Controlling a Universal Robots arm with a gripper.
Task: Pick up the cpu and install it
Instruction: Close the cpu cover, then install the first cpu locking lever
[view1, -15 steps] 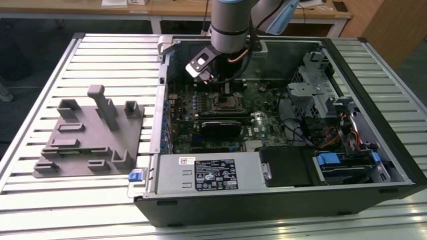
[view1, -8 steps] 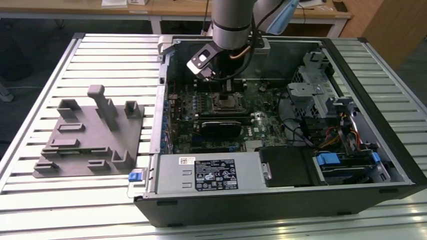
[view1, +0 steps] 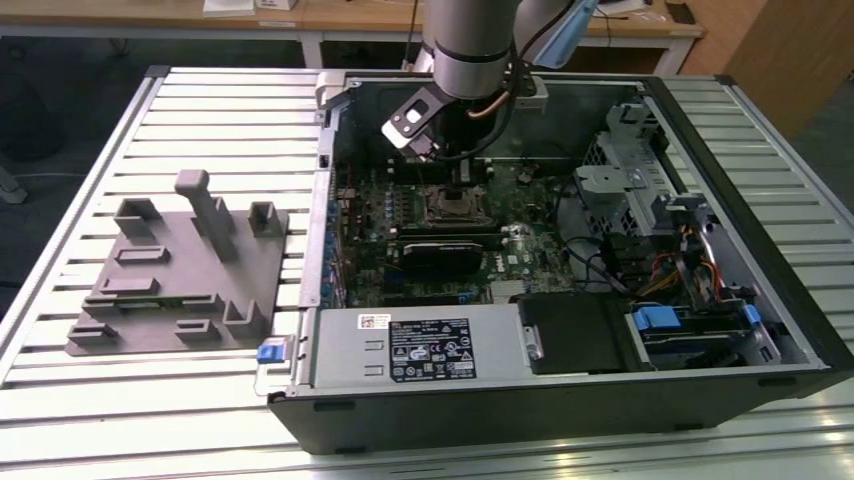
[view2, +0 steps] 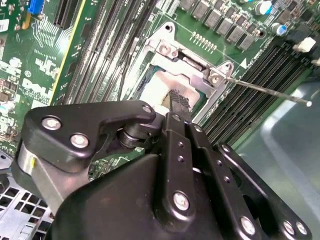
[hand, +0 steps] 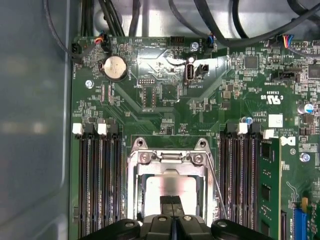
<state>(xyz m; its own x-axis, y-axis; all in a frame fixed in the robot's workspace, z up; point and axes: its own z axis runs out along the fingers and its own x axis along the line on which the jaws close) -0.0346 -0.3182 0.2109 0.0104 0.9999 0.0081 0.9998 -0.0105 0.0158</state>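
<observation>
The cpu (hand: 167, 189) lies flat inside the open metal-framed socket (hand: 170, 157) on the motherboard, its silvery top showing in both wrist views (view2: 157, 89). My gripper (hand: 172, 201) hangs straight over it with its two black fingers pressed together and nothing between them. The fingertips (view2: 176, 98) sit at or just above the chip's top; I cannot tell whether they touch. In the exterior view the gripper (view1: 461, 180) reaches down into the open computer case above the socket (view1: 461, 205).
The socket's thin lever (view2: 265, 90) sticks out sideways. Memory slots (hand: 97, 185) flank the socket, with one module (hand: 267, 190) fitted. A power supply (view1: 414, 345) and drive cage (view1: 641, 190) crowd the case. A grey fixture (view1: 187, 265) stands on the exterior view's left.
</observation>
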